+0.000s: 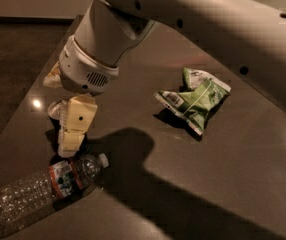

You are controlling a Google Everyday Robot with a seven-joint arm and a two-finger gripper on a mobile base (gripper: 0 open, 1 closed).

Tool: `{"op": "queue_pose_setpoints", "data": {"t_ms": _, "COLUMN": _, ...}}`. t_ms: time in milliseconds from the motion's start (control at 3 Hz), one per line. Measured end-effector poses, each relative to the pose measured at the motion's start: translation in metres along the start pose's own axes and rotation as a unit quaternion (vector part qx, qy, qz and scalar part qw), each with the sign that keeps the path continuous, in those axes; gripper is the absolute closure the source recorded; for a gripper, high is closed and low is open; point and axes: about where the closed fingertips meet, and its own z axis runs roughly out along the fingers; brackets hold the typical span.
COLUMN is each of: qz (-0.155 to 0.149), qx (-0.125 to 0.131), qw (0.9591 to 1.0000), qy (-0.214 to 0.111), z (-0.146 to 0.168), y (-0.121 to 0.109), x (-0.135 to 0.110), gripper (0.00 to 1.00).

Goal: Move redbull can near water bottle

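The redbull can [57, 110] stands on the dark table, mostly hidden behind my gripper [72, 129]; only its silver top and a dark strip of its side show at the gripper's left. My gripper hangs from the white wrist [90, 66] right at the can, low over the table. The water bottle [43, 191] lies on its side just below, at the front left. Its white cap [103, 159] points right, and its orange label band is close under the gripper. Can and bottle are nearly touching.
A green and white snack bag [195, 100] lies crumpled at the middle right of the table [193, 184]. The table's left edge [20, 116] runs close by the can, with dark floor beyond. My arm casts a broad shadow across the middle.
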Motion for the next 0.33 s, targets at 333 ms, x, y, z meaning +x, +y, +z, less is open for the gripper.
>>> {"op": "queue_pose_setpoints", "data": {"t_ms": 333, "qz": -0.001, "qx": 0.000, "qw": 1.0000, "qy": 0.000, "z": 0.0001, "y": 0.0000, "x": 0.0001, "gripper": 0.00}}
